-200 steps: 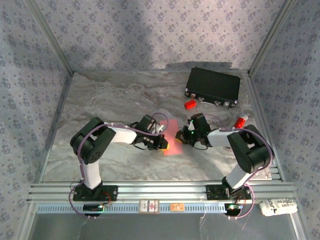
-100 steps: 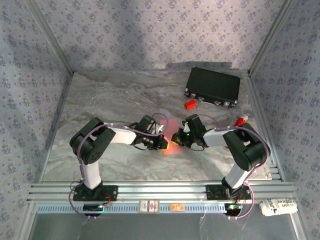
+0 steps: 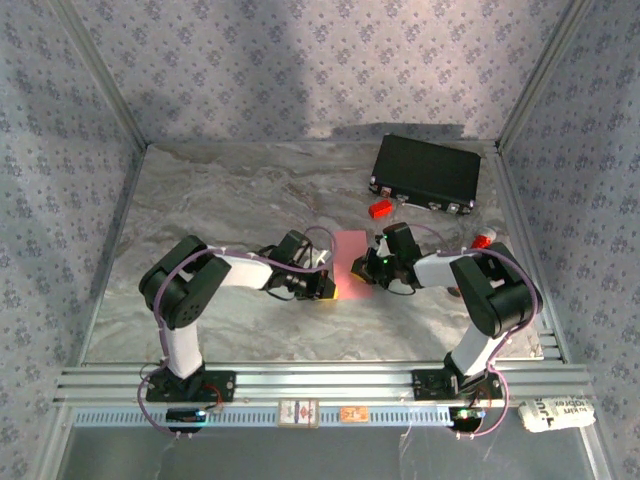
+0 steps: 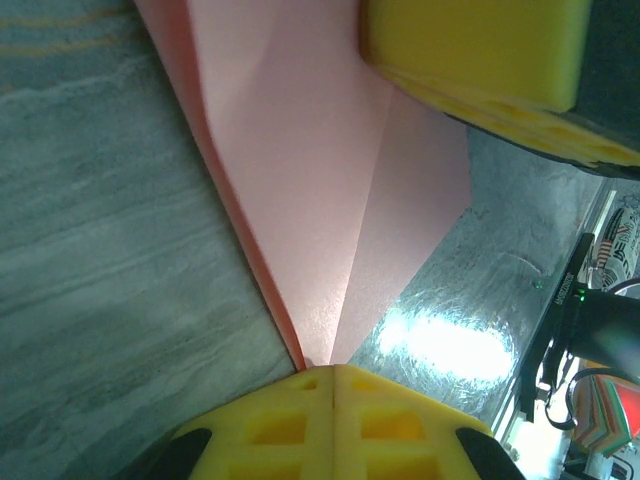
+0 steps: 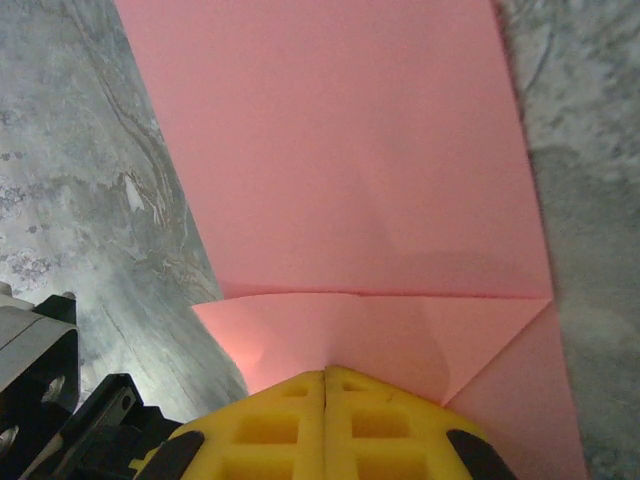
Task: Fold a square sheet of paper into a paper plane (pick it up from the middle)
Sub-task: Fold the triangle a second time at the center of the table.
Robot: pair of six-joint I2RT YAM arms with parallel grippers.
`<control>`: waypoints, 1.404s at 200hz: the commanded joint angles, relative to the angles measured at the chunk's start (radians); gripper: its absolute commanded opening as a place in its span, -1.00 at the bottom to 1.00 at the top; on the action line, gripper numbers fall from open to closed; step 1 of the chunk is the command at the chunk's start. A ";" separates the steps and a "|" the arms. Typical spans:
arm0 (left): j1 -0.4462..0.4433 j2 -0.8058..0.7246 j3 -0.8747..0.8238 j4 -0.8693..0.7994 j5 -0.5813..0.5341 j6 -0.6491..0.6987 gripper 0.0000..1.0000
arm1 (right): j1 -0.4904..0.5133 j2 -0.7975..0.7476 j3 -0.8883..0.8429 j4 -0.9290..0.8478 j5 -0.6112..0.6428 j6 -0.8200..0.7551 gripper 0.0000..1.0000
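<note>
Right gripper (image 5: 325,385) pulled back rightward, clamped on pink paper (image 5: 330,150) (creased), left gripper (image 4: 333,375) clamped too

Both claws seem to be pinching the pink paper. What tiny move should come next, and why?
Probably the right gripper should press its folded flap down flat. Both it and the left gripper pinch the square sheet of paper, and the flap looks puffed.
</note>
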 commanded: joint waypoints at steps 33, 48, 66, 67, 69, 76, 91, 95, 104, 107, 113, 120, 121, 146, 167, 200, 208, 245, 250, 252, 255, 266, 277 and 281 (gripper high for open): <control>-0.001 -0.119 0.008 -0.128 -0.073 0.024 -1.00 | -0.027 -0.013 0.023 -0.066 -0.001 -0.065 -0.88; 0.000 -0.122 0.037 -0.128 -0.058 0.022 -1.00 | -0.030 0.008 0.024 -0.056 -0.010 -0.061 -0.88; -0.001 -0.100 0.086 -0.117 -0.027 0.016 -1.00 | -0.019 0.031 0.024 -0.050 -0.020 -0.056 -0.88; -0.001 -0.099 0.090 -0.117 -0.026 0.016 -1.00 | -0.018 0.031 0.024 -0.049 -0.020 -0.056 -0.89; -0.002 -0.095 0.096 -0.118 -0.023 0.018 -1.00 | -0.015 0.034 0.024 -0.050 -0.020 -0.056 -0.89; -0.001 -0.079 0.118 -0.121 -0.016 0.019 -1.00 | -0.009 0.038 0.022 -0.049 -0.024 -0.052 -0.89; -0.002 -0.041 0.161 -0.141 -0.005 0.023 -1.00 | 0.008 0.036 0.006 -0.034 -0.021 -0.038 -0.89; -0.002 -0.033 0.171 -0.149 -0.004 0.025 -1.00 | 0.013 0.035 0.003 -0.031 -0.019 -0.033 -0.89; -0.002 -0.007 0.191 -0.172 -0.009 0.028 -1.00 | 0.021 0.027 -0.009 -0.022 -0.015 -0.022 -0.89; -0.002 0.001 0.198 -0.181 -0.009 0.029 -1.00 | 0.024 0.025 -0.014 -0.018 -0.014 -0.016 -0.89; -0.002 0.018 0.209 -0.196 -0.007 0.035 -1.00 | 0.031 0.021 -0.022 -0.006 -0.012 -0.007 -0.89; -0.002 0.035 0.219 -0.209 -0.006 0.039 -1.00 | 0.039 0.014 -0.029 0.004 -0.010 0.004 -0.89; -0.003 0.038 0.220 -0.211 -0.006 0.039 -1.00 | 0.040 0.013 -0.031 0.005 -0.010 0.005 -0.89; -0.006 0.067 0.206 -0.216 -0.006 0.037 -1.00 | 0.071 -0.008 -0.042 0.011 0.009 0.022 -0.89; -0.012 0.072 0.179 -0.212 -0.011 0.038 -1.00 | 0.075 -0.014 -0.050 0.016 0.022 0.031 -0.89; -0.017 0.078 0.137 -0.218 -0.029 0.048 -1.00 | 0.073 -0.029 -0.042 0.024 0.016 0.042 -0.89; -0.018 0.069 0.118 -0.205 -0.041 0.044 -1.00 | 0.071 -0.035 -0.037 0.017 0.017 0.039 -0.89; -0.014 0.056 0.088 -0.157 -0.043 0.026 -1.00 | 0.061 -0.041 -0.024 0.002 0.013 0.030 -0.88; -0.015 0.058 0.091 -0.160 -0.045 0.025 -1.00 | 0.060 -0.043 -0.023 0.004 0.008 0.030 -0.88; -0.014 0.058 0.092 -0.162 -0.045 0.025 -1.00 | 0.060 -0.044 -0.023 0.004 0.008 0.029 -0.88; -0.014 0.058 0.092 -0.164 -0.045 0.025 -1.00 | 0.060 -0.046 -0.022 0.006 0.007 0.029 -0.88; -0.014 0.054 0.090 -0.172 -0.052 0.028 -1.00 | 0.053 -0.059 -0.019 0.004 0.009 0.026 -0.88; -0.015 0.047 0.078 -0.175 -0.062 0.028 -1.00 | 0.040 -0.074 -0.010 -0.010 0.013 0.017 -0.88; -0.015 0.045 0.072 -0.176 -0.064 0.027 -1.00 | 0.033 -0.079 -0.007 -0.018 0.015 0.014 -0.87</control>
